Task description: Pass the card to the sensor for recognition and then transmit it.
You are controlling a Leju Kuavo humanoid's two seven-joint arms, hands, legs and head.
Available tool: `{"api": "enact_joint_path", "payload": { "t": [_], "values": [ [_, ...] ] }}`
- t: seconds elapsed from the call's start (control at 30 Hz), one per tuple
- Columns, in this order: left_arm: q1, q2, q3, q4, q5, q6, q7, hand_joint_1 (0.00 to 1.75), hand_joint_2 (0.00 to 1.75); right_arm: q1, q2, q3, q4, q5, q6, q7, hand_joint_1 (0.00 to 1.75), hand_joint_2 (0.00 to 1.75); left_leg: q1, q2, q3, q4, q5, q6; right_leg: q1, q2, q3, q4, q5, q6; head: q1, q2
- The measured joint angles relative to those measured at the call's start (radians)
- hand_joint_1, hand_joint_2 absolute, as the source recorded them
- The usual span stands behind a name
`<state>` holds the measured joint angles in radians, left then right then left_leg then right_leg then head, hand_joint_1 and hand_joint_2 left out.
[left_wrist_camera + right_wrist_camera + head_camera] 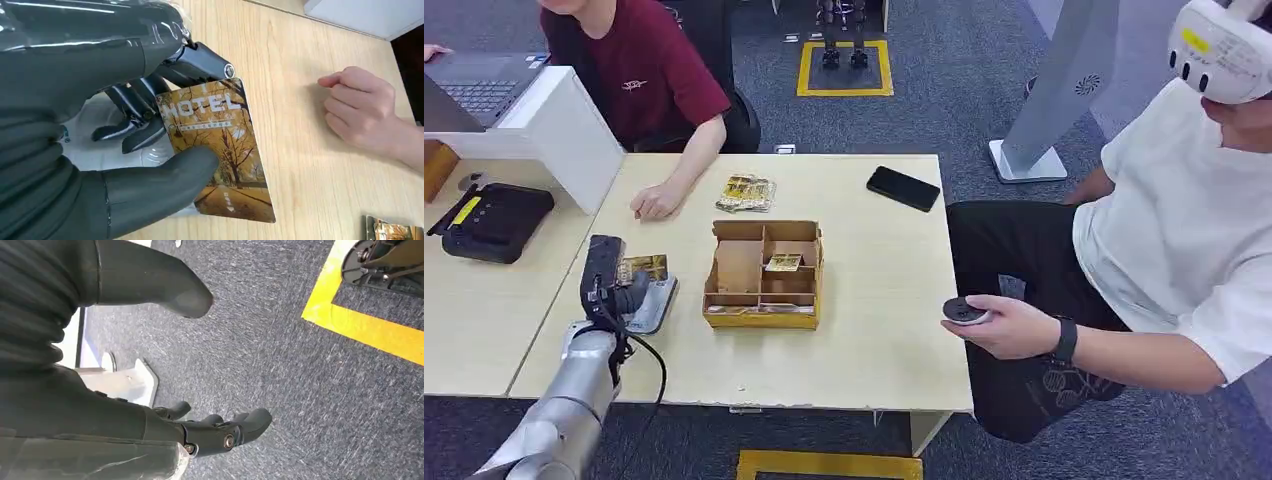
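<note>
My left hand [611, 285] pinches a golden hotel card [644, 267] between thumb and fingers and holds it flat just over the white sensor pad [657, 305] at the table's left edge. In the left wrist view the card [220, 145] reads "HOTEL" with autumn trees, my thumb lies across its near half, and the white sensor [105, 145] sits under the fingers of my left hand [150, 125]. My right hand [200, 425] hangs over grey carpet with fingers apart and nothing in them.
A cardboard organiser box [762, 275] with a card inside stands mid-table; a stack of cards [745, 193] and a black phone [904, 188] lie beyond. A person's hand [656, 203] rests near my left hand. A seated person at right holds a round controller [964, 311].
</note>
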<state>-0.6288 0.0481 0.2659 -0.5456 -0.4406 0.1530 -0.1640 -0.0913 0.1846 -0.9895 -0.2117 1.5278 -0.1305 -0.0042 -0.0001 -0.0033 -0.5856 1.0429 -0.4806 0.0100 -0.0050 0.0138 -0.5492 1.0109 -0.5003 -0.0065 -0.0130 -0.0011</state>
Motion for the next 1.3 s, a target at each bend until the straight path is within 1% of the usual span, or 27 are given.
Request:
{"api": "enact_joint_path", "payload": {
  "t": [0.2,0.33,0.53,0.6,0.9,1.1,1.3],
  "values": [
    [-0.01,0.006,-0.025,0.027,-0.037,0.03,0.02,1.75,1.75,0.0,0.0,0.002,0.0,0.002,0.0,0.006,0.0,1.75,0.0,0.0,0.0,0.0,0.0,0.0,0.0,0.0,0.0,0.0,0.0,0.0,0.0,0.0],
    [-0.011,0.011,-0.032,0.039,-0.05,0.029,0.018,1.75,1.75,0.0,0.0,0.005,0.0,0.003,0.0,0.012,0.0,1.75,0.0,0.0,0.0,0.0,0.0,0.0,0.0,0.0,0.0,0.0,0.0,0.0,0.0,0.0],
    [-0.012,0.018,-0.035,0.042,-0.081,0.011,-0.005,1.75,1.75,0.0,0.0,0.005,0.0,0.0,0.0,0.012,0.0,1.75,0.0,0.0,0.0,0.0,0.0,0.0,0.0,0.0,0.0,0.0,0.0,0.0,0.0,0.0],
    [-0.013,0.019,-0.035,0.041,-0.082,0.002,-0.013,1.75,1.75,0.001,0.0,0.005,0.0,0.0,0.0,0.012,0.0,1.75,0.0,0.0,0.0,0.0,0.0,-0.001,0.0,0.0,0.0,0.001,0.0,0.0,0.0,0.0],
    [-0.014,0.042,-0.035,0.03,-0.08,-0.031,-0.014,1.75,1.75,0.003,0.0,0.005,0.0,-0.005,-0.002,0.012,0.0,1.75,0.0,0.0,0.0,0.0,0.001,-0.002,0.0,0.0,0.0,0.001,0.0,0.0,0.0,0.0],
    [-0.012,0.063,-0.041,0.012,-0.074,-0.101,-0.037,1.75,1.75,0.006,0.0,0.005,0.0,-0.012,-0.002,0.013,0.0,1.75,0.0,0.0,0.0,0.0,0.001,-0.002,0.0,0.0,0.0,0.001,0.0,0.0,0.0,0.0],
    [-0.006,0.077,-0.058,-0.016,-0.081,-0.131,-0.033,1.75,1.75,0.006,0.0,0.005,0.0,-0.016,-0.004,0.014,0.0,1.75,0.0,0.0,0.0,0.0,0.001,-0.002,0.0,0.0,-0.001,0.001,0.0,0.0,0.0,0.0]
  ]
}}
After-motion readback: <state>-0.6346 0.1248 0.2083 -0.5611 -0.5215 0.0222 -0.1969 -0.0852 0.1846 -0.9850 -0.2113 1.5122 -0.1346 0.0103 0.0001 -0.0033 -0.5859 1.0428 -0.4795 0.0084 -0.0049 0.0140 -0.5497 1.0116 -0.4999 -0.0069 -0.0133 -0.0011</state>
